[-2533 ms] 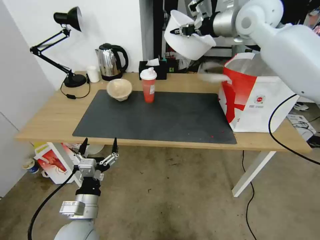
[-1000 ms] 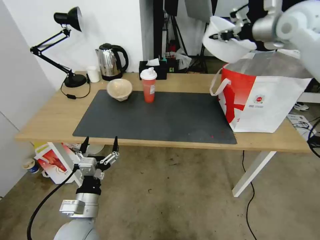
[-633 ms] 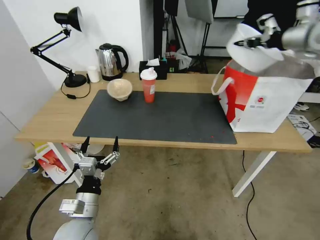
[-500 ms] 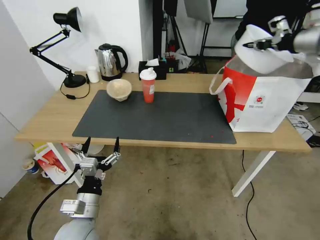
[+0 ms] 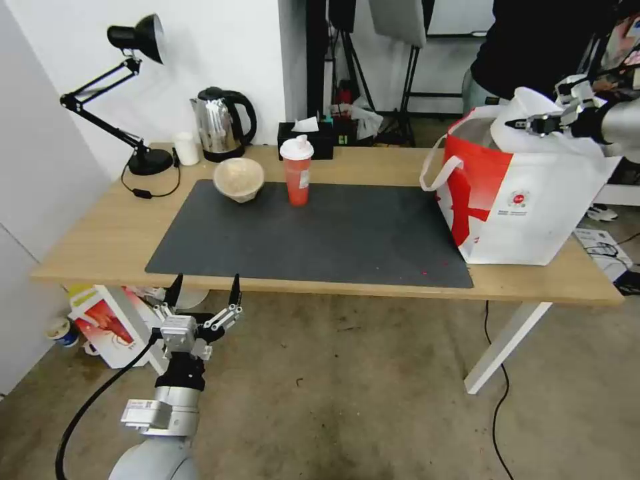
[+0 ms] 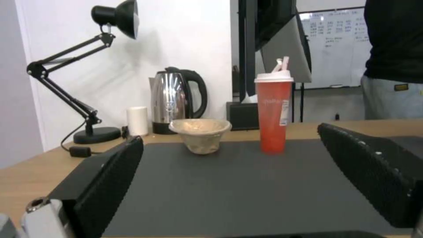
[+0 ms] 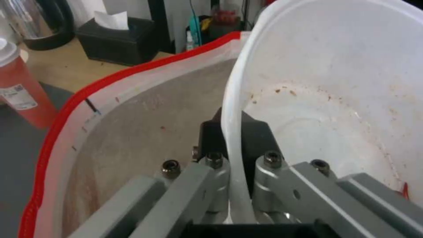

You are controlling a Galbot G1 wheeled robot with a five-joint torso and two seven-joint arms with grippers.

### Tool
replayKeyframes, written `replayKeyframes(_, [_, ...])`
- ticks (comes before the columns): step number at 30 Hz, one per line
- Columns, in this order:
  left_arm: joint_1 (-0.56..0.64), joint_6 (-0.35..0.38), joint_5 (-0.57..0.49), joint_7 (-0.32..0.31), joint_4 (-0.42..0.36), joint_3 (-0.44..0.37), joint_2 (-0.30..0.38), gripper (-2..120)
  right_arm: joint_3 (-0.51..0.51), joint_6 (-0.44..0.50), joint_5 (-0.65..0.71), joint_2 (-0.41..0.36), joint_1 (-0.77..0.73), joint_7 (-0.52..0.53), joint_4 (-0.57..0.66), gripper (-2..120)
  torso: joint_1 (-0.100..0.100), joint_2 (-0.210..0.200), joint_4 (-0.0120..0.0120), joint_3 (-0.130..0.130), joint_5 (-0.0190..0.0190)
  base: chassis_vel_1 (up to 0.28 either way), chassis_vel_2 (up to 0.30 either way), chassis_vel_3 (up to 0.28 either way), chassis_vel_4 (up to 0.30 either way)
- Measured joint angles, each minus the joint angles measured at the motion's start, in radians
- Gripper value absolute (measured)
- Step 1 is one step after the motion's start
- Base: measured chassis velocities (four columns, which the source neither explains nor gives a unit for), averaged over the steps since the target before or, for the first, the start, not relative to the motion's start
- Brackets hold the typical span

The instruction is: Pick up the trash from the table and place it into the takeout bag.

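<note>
While the takeout bag (image 5: 527,200) stands at the table's (image 5: 107,233) right end, the white bowl (image 5: 533,123) sits tilted in its mouth, rim pinched by the right gripper (image 5: 517,124); left gripper (image 5: 203,293) hangs spread below the near edge.

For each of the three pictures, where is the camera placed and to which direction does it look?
Head view: high, looking forward and down at the table; left tool low by the near edge, right tool at the takeout bag.
Left wrist view: at table height, facing the red-orange cup and beige bowl between its own open fingers.
Right wrist view: above the bag's mouth; its fingers clamp the white bowl.
All three share the cup.
</note>
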Motion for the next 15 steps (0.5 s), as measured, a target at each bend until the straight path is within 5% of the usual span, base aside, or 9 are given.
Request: replayKeyframes(15, [0.003,-0.001,0.001,0.0,-0.001,0.001,-0.007,99,0.017,0.0,0.001,0.017,-0.054,0.005,0.063,0,0.0,0.0,-0.0001,0.0,0.0001,0.0,0.0,0.0,0.0])
